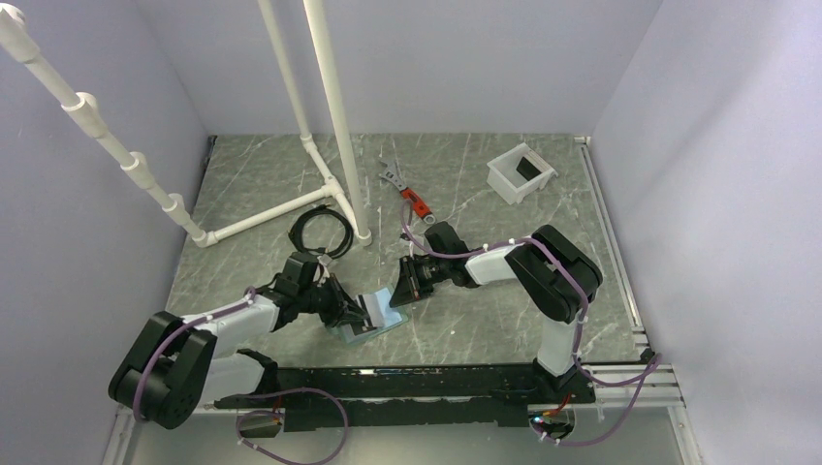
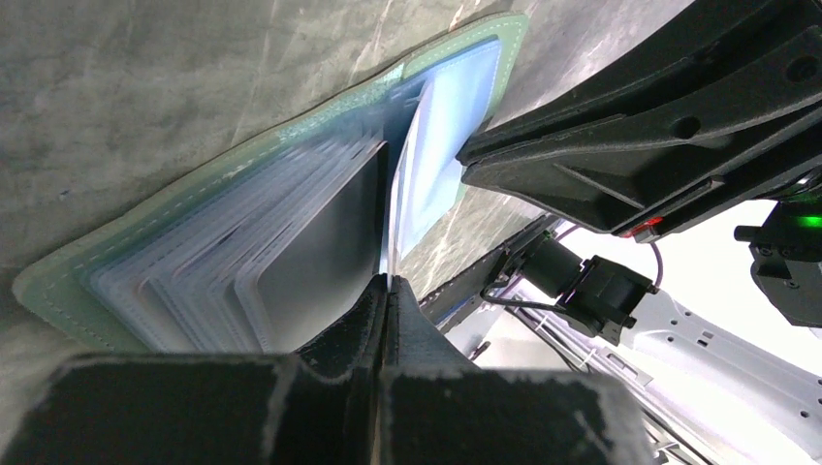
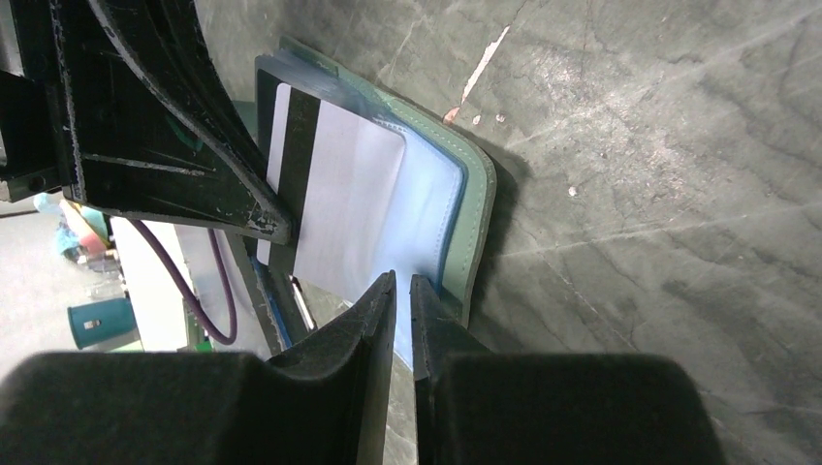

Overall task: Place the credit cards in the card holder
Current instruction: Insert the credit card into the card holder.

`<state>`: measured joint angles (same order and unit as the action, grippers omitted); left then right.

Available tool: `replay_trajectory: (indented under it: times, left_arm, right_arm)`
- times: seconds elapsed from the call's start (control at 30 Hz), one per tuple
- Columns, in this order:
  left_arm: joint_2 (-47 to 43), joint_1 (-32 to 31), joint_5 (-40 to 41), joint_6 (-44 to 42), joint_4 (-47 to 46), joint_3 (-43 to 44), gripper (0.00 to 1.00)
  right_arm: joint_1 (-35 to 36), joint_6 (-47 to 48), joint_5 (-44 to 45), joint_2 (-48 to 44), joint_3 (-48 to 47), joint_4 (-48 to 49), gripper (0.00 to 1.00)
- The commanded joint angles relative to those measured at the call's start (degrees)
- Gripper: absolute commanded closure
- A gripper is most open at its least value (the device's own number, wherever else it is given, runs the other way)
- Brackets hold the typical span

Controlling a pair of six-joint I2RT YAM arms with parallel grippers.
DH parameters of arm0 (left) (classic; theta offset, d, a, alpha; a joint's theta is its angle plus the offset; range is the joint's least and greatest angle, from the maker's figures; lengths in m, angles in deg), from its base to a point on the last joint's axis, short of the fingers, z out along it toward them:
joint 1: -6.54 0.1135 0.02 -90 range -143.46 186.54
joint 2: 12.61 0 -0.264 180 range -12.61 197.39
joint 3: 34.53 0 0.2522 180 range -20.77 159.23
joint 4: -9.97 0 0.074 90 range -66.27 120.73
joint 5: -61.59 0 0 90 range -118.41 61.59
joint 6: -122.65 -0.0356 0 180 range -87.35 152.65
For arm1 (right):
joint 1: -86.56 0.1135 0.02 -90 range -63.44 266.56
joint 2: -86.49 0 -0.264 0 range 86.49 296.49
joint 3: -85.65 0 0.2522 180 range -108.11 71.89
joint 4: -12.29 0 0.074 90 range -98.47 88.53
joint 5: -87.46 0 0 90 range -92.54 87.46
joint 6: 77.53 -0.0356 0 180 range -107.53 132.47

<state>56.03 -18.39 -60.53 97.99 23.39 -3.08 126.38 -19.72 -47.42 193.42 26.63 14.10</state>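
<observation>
While the card holder (image 1: 373, 327) (image 2: 233, 160) lies open on the table (image 1: 485, 310), just in front of & between the two arm bases, we see its grey-green rim flat on the marbled top and a stack of clear sleeves fanned out inside. One thin leaf stands up from the stack; the left pincer (image 2: 386, 295) (image 1: 347, 308) is pressed together on that leaf's edge, fingers w/ no gap showing. The whitish grey card (image 3: 349, 194) (image 2: 441, 136) sits at the holder's right half, black stripe side up in the right wrist view, partly over the pale inner face, tilted up off the table at the near end. The right pincer (image 3: 402, 291) (image 1: 409, 283) is at the holder's light blue pocket, fingers nearly together. Both pincers are close, approx. either side of the holder, left from the left, right from the far right. How far the card is into a sleeve we can't tell. Further out: black cable coil (image 1: 320, 232) behind the left arm, orange-handled wrench (image 1: 405, 191) behind the right pincer, white tub (image 1: 504, 179) at the far right, white pipe frame (image 1: 339, 126) at the back.
</observation>
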Motion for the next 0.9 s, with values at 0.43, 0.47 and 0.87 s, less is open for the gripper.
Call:
replay_trajectory:
  times: [0.43, 0.47, 0.87]
  left_arm:
    - [1.7, -0.5, 2.3, -3.5, 5.3, 3.6, 0.87]
    - [1.0, -0.7, 3.1, -3.8, 6.8, 4.1, 0.81]
    - [-3.8, -1.1, 8.0, -8.4, 18.3, 7.6, 0.53]
  right_arm:
    - [0.3, 4.8, 6.8, -3.0, -0.8, -6.6, 0.83]
    - [0.3, 5.5, 7.6, -3.5, -1.0, -7.8, 0.82]
    - [0.3, 7.1, 8.8, -5.1, -2.0, -11.7, 0.76]
